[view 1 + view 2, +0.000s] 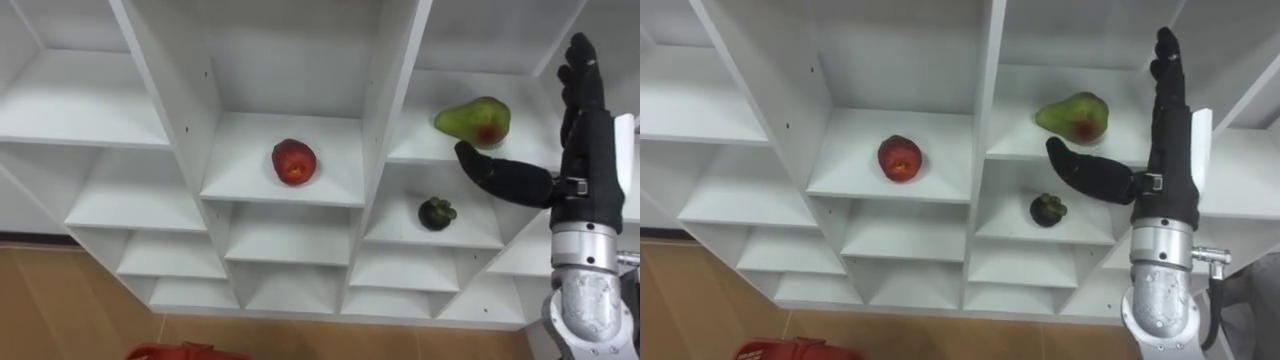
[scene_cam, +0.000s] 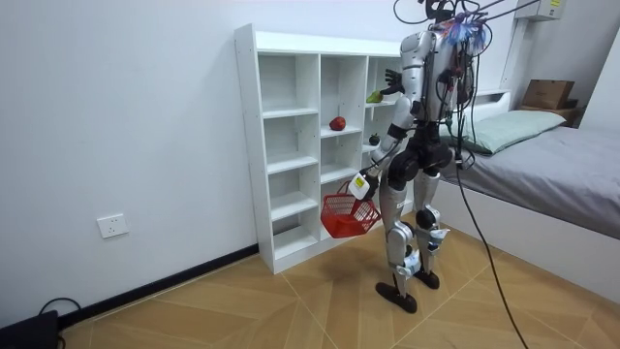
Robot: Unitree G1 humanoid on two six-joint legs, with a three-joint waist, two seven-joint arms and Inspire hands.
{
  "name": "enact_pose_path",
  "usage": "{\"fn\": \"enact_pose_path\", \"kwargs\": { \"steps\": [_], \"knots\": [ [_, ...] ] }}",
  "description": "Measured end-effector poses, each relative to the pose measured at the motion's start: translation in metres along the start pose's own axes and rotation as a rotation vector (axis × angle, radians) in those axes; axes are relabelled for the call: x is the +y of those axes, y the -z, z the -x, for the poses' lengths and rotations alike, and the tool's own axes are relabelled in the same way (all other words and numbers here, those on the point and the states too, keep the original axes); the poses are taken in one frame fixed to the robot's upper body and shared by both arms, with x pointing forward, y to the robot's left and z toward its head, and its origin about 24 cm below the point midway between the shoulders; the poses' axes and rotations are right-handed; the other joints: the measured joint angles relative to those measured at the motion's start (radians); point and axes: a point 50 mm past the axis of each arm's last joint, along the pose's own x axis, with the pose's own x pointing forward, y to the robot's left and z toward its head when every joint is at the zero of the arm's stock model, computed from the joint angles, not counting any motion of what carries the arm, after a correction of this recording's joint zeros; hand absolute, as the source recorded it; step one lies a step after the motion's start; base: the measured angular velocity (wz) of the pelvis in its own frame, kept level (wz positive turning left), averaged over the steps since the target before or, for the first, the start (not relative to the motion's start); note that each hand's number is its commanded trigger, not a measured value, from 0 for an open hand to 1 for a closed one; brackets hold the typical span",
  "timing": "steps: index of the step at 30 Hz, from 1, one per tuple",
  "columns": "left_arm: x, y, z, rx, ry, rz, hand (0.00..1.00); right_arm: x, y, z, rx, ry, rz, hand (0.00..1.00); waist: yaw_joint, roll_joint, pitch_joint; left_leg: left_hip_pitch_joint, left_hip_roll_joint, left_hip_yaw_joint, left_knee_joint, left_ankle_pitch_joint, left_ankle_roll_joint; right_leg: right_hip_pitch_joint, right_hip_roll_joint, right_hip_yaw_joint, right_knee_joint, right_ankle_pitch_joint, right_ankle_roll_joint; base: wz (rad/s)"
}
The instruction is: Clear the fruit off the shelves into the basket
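- Red apple (image 1: pixel 294 162), round, rests alone on a shelf in the middle column of the white closet (image 1: pixel 388 95).
- Green pear (image 1: pixel 473 122) with a red blush lies on its side on a shelf one column to the right.
- Small dark mangosteen (image 1: pixel 436 213) sits on the shelf directly below the pear.
- Red basket (image 2: pixel 349 215) hangs from the left hand (image 2: pixel 362 184), low before the closet.

Open-fronted shelf unit (image 1: pixel 290 60), each compartment walled off from the next.
The right hand (image 1: pixel 585 150) has clear room before the pear (image 1: pixel 474 121); a divider (image 1: pixel 390 100) walls it from the apple (image 1: pixel 294 162), a shelf board (image 1: pixel 415 150) from the dark fruit (image 1: pixel 436 213) below. The basket (image 2: pixel 349 215), held low by the left hand (image 2: pixel 360 186), blocks nothing.
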Motion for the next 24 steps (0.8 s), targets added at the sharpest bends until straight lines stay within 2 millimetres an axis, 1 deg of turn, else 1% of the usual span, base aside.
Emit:
{"fn": "enact_pose_path", "kwargs": {
  "steps": [6, 12, 24],
  "knots": [
    [0.001, 0.001, 0.000, 0.014, -0.003, -0.011, 1.00, -0.002, 0.000, -0.003, 0.008, 0.007, -0.029, 0.00, 0.001, 0.001, -0.0008, -0.001, 0.000, -0.002, 0.001, 0.000, 0.000, 0.001, 0.000, -0.002, 0.000, 0.000, 0.000, 0.01],
    [0.001, 0.002, 0.000, 0.021, -0.003, -0.032, 1.00, -0.001, 0.009, -0.005, 0.055, 0.009, -0.016, 0.00, 0.001, 0.001, -0.0008, 0.004, -0.001, -0.001, 0.001, 0.000, 0.000, 0.007, -0.001, -0.002, 0.000, 0.000, 0.000, 0.00],
    [0.002, 0.001, 0.000, 0.021, -0.009, -0.025, 1.00, -0.007, 0.009, -0.010, 0.057, 0.036, -0.011, 0.00, -0.001, -0.005, -0.0009, 0.002, -0.002, -0.005, 0.001, 0.000, 0.000, 0.020, -0.001, -0.010, -0.013, 0.000, 0.000, 0.02]
  ]
}}
